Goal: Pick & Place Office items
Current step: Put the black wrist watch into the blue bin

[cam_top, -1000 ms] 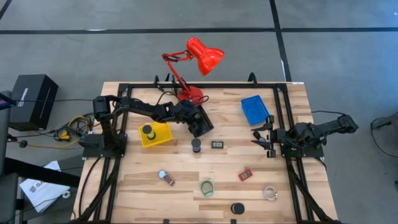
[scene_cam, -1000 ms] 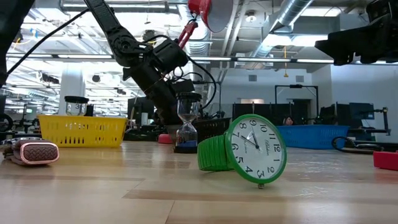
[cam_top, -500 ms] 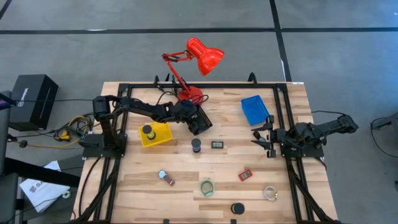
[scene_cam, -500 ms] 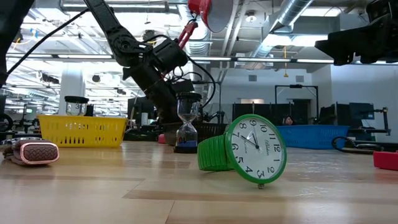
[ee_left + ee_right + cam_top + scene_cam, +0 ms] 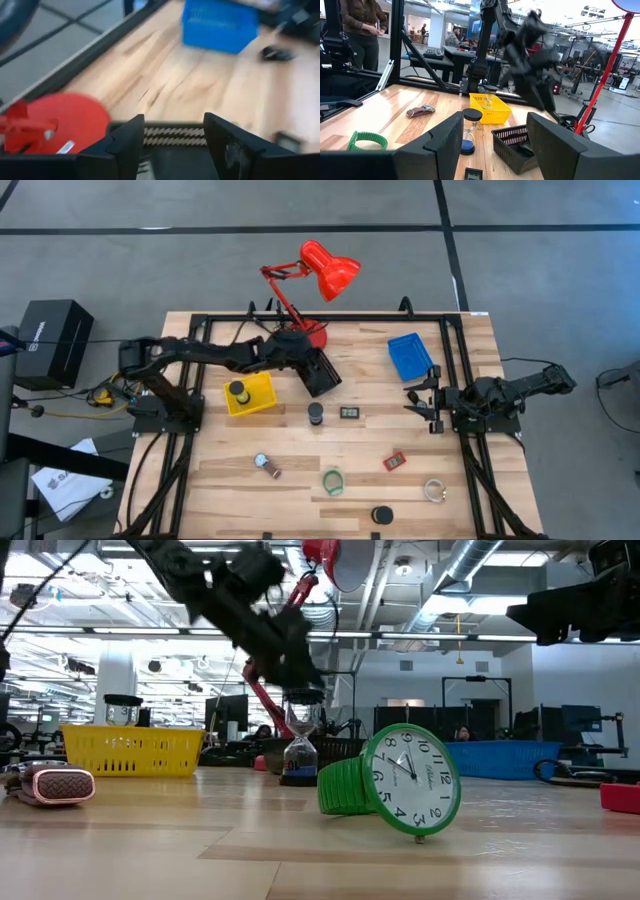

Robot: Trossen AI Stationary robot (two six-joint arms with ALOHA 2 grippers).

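The left gripper (image 5: 320, 377), fingers parted and holding nothing, has risen and drawn back toward the big red desk lamp's round base (image 5: 312, 333), clear of the small black-capped hourglass (image 5: 316, 415). The hourglass remains upright at mid-table, between the yellow mesh tray (image 5: 262, 396) and a small black rectangular piece (image 5: 350, 412). The right gripper (image 5: 422, 402) waits unmoved, fingers wide, beside the blue mesh tray (image 5: 409, 355).
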